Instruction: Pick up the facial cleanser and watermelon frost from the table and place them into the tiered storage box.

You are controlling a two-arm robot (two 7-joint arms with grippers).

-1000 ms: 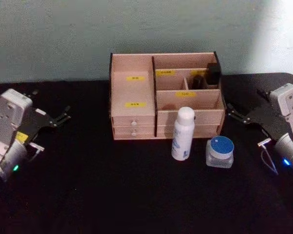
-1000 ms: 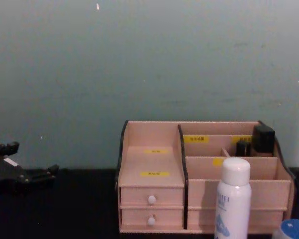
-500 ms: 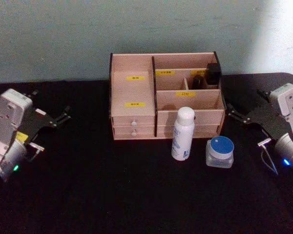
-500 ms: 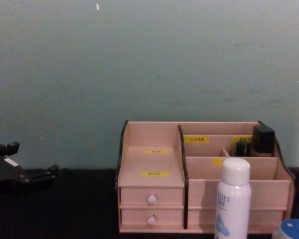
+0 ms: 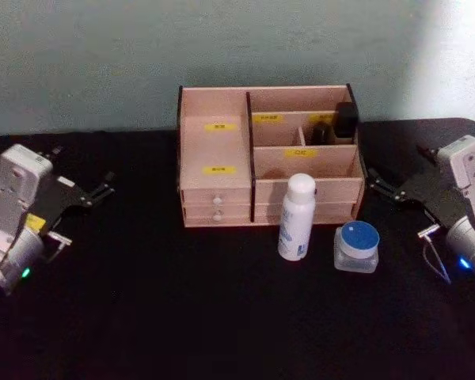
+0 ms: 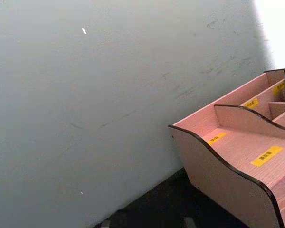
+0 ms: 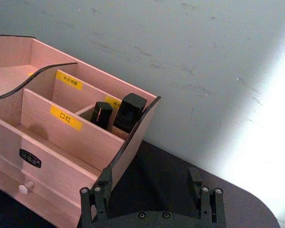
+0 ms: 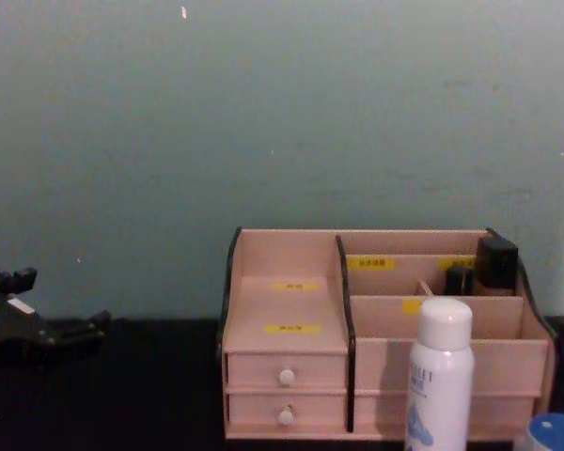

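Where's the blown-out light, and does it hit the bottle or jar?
Head view: bright wash on the wall at upper right, above the right gripper; facial cleanser, watermelon frost and tiered storage box evenly lit, no glare. Right wrist view: wash on the wall beside the box. Left wrist view: bright patch past the box. Chest view: wall even, black table swallows shadows.

no visible change: left gripper (image 5: pixel 108 184) and right gripper (image 5: pixel 374 186) stay parked at left and right edges.
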